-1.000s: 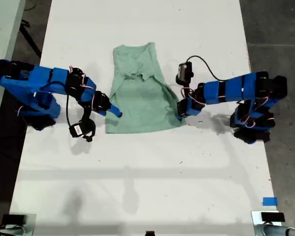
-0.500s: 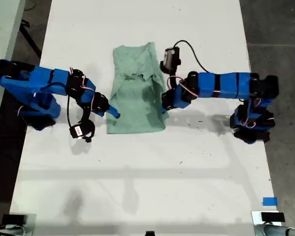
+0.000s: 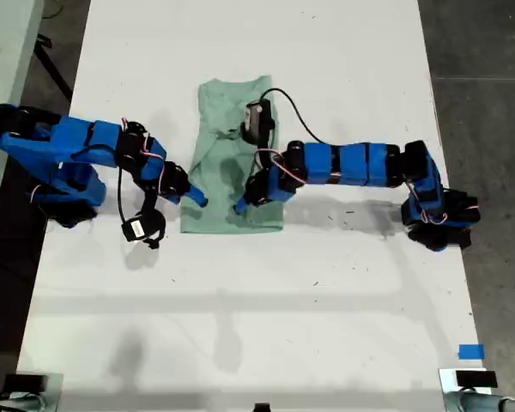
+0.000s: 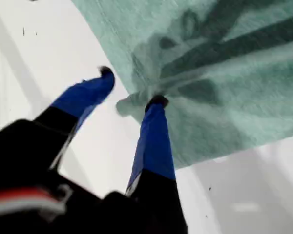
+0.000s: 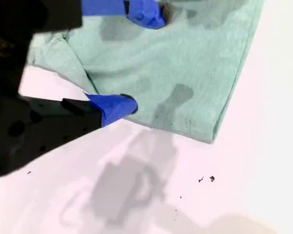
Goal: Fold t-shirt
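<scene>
The t-shirt (image 3: 225, 112) lay folded on the white table (image 3: 240, 300). My first gripper (image 3: 197, 197) stood open, one fingertip (image 4: 157, 101) touching the shirt's edge. My second gripper (image 3: 243, 204) was half open over the shirt, holding nothing.

A white table (image 3: 240, 326) carries the mint t-shirt (image 3: 219, 103), partly folded.

Pale mint-green t-shirt (image 3: 232, 163), plain and unprinted, lying on the white table as a narrow upright rectangle, side edges folded inward, fabric slightly rumpled.
</scene>
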Robot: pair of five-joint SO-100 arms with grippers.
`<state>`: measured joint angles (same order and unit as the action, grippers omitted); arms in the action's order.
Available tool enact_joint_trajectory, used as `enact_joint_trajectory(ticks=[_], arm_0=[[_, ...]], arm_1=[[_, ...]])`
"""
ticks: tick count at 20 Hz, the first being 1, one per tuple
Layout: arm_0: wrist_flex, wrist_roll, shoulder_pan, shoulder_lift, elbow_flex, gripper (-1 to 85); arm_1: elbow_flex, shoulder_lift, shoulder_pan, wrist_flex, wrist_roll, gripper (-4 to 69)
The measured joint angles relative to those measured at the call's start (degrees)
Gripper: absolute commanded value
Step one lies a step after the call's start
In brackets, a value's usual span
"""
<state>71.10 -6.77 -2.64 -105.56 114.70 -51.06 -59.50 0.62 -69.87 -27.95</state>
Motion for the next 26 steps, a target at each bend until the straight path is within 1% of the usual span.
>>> enact_joint_trajectory(ticks=[3,6,9,13,16,18,19,20,22,24,26], arm_0=[[0.0,0.88,0.0,0.0,0.7,29.2],[0.09,1.58,0.0,0.0,0.88,29.3],[0.88,4.22,0.7,0.0,2.46,29.6],[-0.09,7.38,2.37,4.66,2.72,29.3],[-3.96,10.72,3.6,11.51,2.72,26.8],[-8.35,12.74,5.54,18.11,1.76,17.0],[-9.23,13.54,5.98,20.92,0.53,7.3],[-9.93,14.85,5.8,21.8,-0.44,0.0],[-10.02,17.14,5.36,21.8,-0.62,-0.1],[-9.67,17.75,5.36,21.62,-0.53,-0.1],[-5.27,17.84,5.36,18.54,-0.35,-0.1]], arm_1=[[0.09,-8.88,0.0,-4.57,-1.23,26.4],[-0.7,-10.11,0.0,-5.8,-1.23,24.4],[-4.31,-11.16,0.97,-9.23,-1.23,23.4],[-9.84,-15.29,2.72,-10.2,-1.23,22.3],[-11.69,-17.67,2.81,-10.2,-1.23,21.5],[-13.01,-18.72,2.9,-10.2,-1.23,20.9],[-13.54,-19.07,2.9,-10.2,-1.23,20.7],[-14.5,-19.42,2.9,-10.2,-1.23,20.3],[-16.79,-20.65,2.9,-10.2,-1.05,19.2],[-19.69,-23.03,2.9,-10.11,-0.79,18.6],[-22.94,-25.31,2.9,-9.49,-0.35,17.1]])
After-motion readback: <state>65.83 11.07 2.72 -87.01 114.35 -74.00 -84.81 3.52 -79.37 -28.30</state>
